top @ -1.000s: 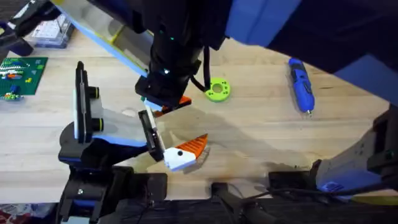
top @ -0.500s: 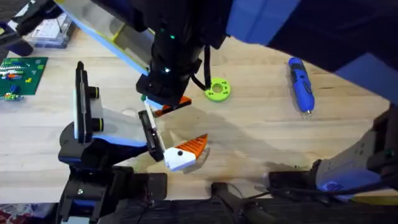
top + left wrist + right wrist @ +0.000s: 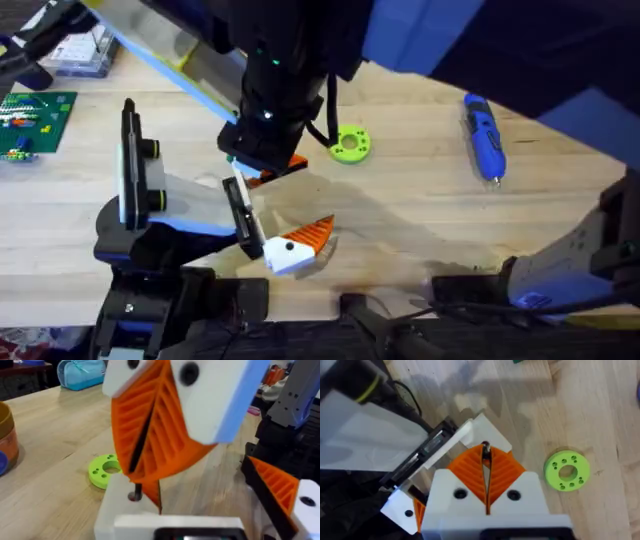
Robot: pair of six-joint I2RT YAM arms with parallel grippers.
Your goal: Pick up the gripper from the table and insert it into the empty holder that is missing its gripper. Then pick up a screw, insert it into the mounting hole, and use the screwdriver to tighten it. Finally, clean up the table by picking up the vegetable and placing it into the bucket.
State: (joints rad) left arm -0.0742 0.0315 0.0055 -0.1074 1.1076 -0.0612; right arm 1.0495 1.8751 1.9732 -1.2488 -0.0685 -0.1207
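Observation:
My right gripper (image 3: 266, 170), white with orange ribbed pads, reaches across the middle and is shut on a small dark screw (image 3: 485, 449). The screw's tip sits at a hole in a white gripper piece (image 3: 472, 435) mounted at my left wrist. In the left wrist view the same screw (image 3: 134, 496) stands on that white piece (image 3: 116, 512) under the right gripper (image 3: 143, 480). My left gripper (image 3: 298, 246) is held open well above the table (image 3: 420, 200). The blue screwdriver (image 3: 483, 135) lies at the far right. The bucket (image 3: 7, 435) stands beside the work area. The vegetable is out of view.
A lime-green flat ring (image 3: 350, 145) lies just right of the right gripper. A green circuit board (image 3: 35, 120) and a clear plastic box (image 3: 85, 50) sit at the far left. A light-blue bag (image 3: 80, 372) lies at the table's far end.

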